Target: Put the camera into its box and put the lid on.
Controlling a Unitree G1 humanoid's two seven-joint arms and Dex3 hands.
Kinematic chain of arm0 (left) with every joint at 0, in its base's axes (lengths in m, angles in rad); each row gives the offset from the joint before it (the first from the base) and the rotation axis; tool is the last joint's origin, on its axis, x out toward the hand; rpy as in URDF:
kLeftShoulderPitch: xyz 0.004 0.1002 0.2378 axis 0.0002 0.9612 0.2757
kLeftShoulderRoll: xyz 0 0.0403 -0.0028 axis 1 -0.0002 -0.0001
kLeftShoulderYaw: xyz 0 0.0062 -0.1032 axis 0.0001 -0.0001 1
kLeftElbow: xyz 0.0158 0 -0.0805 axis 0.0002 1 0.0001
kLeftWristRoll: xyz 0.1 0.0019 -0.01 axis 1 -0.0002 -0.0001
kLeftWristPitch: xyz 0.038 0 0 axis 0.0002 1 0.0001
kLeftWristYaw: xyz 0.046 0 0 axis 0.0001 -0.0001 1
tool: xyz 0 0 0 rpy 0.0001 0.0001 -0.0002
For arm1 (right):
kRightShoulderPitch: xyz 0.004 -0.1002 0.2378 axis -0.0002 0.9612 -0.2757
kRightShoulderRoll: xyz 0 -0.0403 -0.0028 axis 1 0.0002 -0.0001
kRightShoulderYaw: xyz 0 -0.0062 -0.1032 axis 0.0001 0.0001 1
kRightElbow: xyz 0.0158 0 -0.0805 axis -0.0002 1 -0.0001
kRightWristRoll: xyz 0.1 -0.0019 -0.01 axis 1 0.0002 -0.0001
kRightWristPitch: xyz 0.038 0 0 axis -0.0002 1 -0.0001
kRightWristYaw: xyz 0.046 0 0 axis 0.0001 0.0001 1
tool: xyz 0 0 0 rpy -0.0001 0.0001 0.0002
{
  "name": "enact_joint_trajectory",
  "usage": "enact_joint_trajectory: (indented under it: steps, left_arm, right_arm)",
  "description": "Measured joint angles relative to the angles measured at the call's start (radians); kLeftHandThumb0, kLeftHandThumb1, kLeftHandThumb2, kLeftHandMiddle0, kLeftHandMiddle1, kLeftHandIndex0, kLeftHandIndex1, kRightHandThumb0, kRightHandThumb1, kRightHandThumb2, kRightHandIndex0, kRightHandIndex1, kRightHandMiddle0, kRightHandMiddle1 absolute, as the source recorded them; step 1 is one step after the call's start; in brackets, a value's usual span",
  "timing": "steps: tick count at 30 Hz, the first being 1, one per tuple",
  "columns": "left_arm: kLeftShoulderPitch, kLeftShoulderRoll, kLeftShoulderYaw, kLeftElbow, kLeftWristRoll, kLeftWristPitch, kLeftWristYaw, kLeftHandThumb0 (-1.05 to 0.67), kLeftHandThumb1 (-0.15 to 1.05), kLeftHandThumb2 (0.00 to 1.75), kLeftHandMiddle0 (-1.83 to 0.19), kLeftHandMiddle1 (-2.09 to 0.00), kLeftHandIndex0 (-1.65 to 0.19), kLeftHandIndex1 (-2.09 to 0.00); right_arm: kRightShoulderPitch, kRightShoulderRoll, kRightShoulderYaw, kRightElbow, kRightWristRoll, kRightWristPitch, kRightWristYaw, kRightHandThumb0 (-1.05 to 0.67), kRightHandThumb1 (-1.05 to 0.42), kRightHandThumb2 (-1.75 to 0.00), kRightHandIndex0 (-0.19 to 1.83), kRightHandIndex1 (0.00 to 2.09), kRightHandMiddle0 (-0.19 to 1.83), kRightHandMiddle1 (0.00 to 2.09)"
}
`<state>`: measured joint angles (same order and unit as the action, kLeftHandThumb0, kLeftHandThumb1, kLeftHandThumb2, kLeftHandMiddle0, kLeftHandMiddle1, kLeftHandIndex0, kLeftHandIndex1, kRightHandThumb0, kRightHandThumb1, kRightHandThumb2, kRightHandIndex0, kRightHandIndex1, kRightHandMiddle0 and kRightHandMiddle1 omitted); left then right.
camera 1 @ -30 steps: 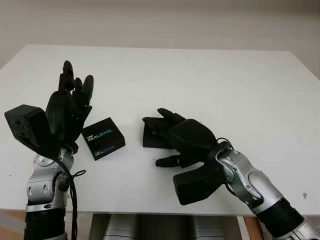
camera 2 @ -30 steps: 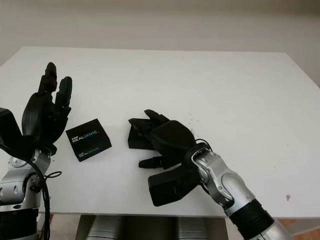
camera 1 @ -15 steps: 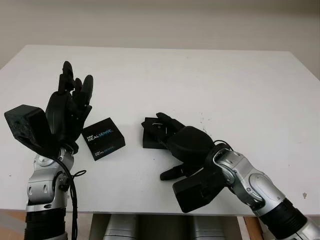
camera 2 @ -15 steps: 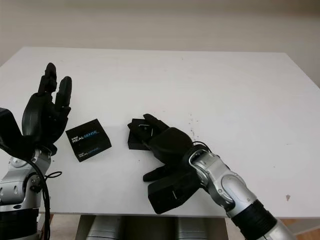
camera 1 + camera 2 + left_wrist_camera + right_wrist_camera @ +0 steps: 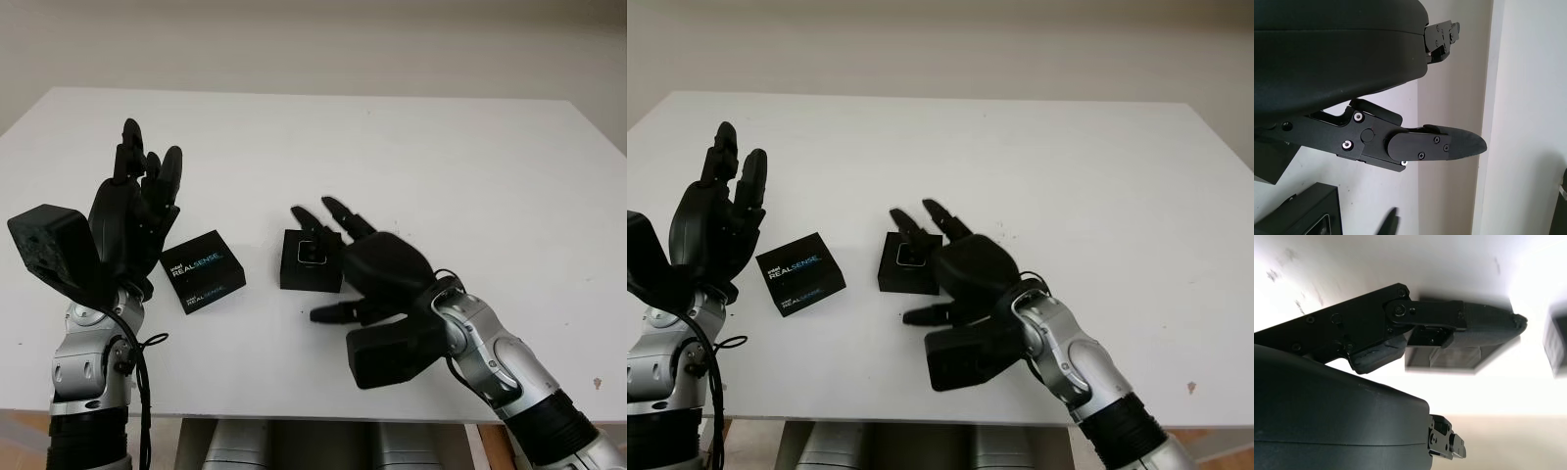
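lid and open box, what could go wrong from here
1. The right hand is open right at the box, its fingers over the far rim; pulling away could nudge the box or the camera sitting in it.
2. The lid lies skewed relative to the box, so it may catch on the rim unless turned first.
3. The left hand is open and raised beside the lid; coming down, it could push the lid away.

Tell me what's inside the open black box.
Inside the open box lies the camera, its dark, pale-rimmed face showing. The right robot hand, open, hovers over the box's right edge and hides that side.
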<state>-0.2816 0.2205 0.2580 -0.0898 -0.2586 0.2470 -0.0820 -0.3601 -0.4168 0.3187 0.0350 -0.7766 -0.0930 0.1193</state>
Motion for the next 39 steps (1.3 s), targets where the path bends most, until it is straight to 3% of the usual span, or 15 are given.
enact_joint_trajectory:
  steps: [4, 9, 14, 22, 27, 33, 39]
  left_arm:
    - [-0.011, 0.029, -0.019, 0.027, 0.068, -0.05, -0.004, -0.63, 1.05, 0.36, 0.0, -0.1, 0.03, -0.09]
    - [-0.02, 0.078, -0.044, 0.051, 0.181, -0.113, 0.008, -0.63, 1.05, 0.27, -0.23, -0.14, -0.15, -0.18]
    - [-0.021, 0.169, -0.075, 0.052, 0.297, -0.098, -0.023, -0.66, 1.04, 0.13, -0.34, -0.1, -0.21, -0.18]
    - [0.007, 0.365, -0.135, 0.031, 0.447, -0.124, -0.175, -0.77, 1.02, 0.06, -0.22, -0.03, -0.13, -0.08]
    - [0.03, 0.436, -0.163, 0.051, 0.485, -0.204, -0.251, -0.81, 1.01, 0.05, -0.17, -0.03, -0.14, -0.08]
    - [0.033, 0.5, -0.183, 0.097, 0.527, -0.271, -0.314, -0.87, 1.04, 0.06, -0.09, -0.02, -0.11, -0.05]
    - [0.046, 0.553, -0.255, 0.089, 0.671, -0.242, -0.347, -0.92, 1.05, 0.11, 0.04, -0.03, 0.07, -0.02]
  right_arm:
    - [-0.041, 0.037, -0.097, 0.001, 0.176, -0.004, -0.014, -0.84, -1.05, -0.55, -0.19, 0.0, -0.19, 0.0]
    - [-0.083, 0.05, -0.228, -0.01, 0.377, 0.034, 0.018, -0.83, -1.05, -0.57, -0.19, 0.0, -0.19, 0.0]
    - [-0.133, 0.014, -0.299, 0.004, 0.462, 0.064, 0.062, -0.82, -1.05, -0.58, -0.19, 0.0, -0.19, 0.0]
    - [-0.19, -0.005, -0.366, 0.064, 0.604, 0.202, 0.127, -0.79, -1.05, -0.59, -0.02, 0.09, -0.02, 0.1]
    - [-0.197, 0.001, -0.412, 0.083, 0.698, 0.276, 0.137, -0.74, -1.05, -0.65, -0.06, 0.07, -0.07, 0.08]
    - [-0.198, 0.003, -0.413, 0.083, 0.705, 0.289, 0.125, -0.77, -1.05, -0.64, -0.06, 0.06, -0.07, 0.07]
    - [-0.198, 0.002, -0.411, 0.079, 0.703, 0.311, 0.123, -0.74, -1.05, -0.67, -0.06, 0.06, -0.08, 0.07]
